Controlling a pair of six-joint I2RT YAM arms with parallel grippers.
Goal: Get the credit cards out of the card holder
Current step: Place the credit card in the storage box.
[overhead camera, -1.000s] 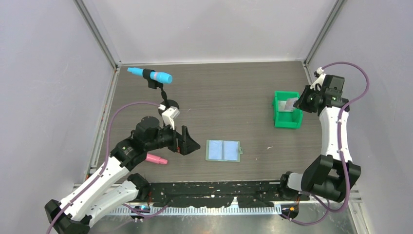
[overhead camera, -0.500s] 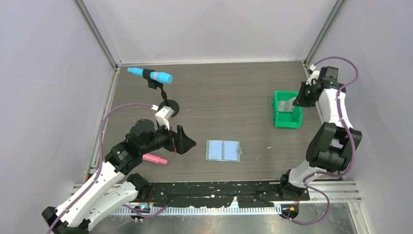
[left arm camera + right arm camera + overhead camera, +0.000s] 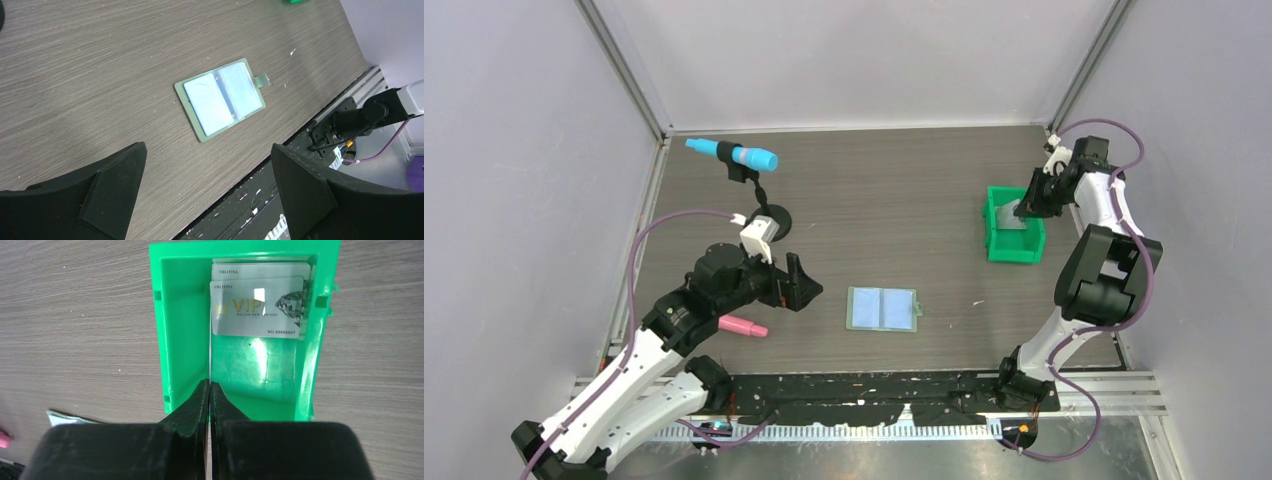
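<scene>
The card holder (image 3: 883,309) lies open and flat on the table near the front middle, its two bluish panels facing up; it also shows in the left wrist view (image 3: 220,99). My left gripper (image 3: 809,290) is open and empty, to the left of the holder. My right gripper (image 3: 1024,212) hovers over the green bin (image 3: 996,245). In the right wrist view it (image 3: 210,384) is shut on a thin credit card (image 3: 210,355) seen edge-on. Two more credit cards (image 3: 255,307) lie overlapped at the far end of the bin (image 3: 177,330).
A blue marker (image 3: 732,154) sits on a black stand (image 3: 774,217) at the back left. A pink marker (image 3: 742,326) lies under my left arm. A black rail (image 3: 874,385) runs along the table's front edge. Walls close in the left, right and back.
My right gripper has come down at the bin, still shut on the card. My left gripper has drawn back slightly to the left.
</scene>
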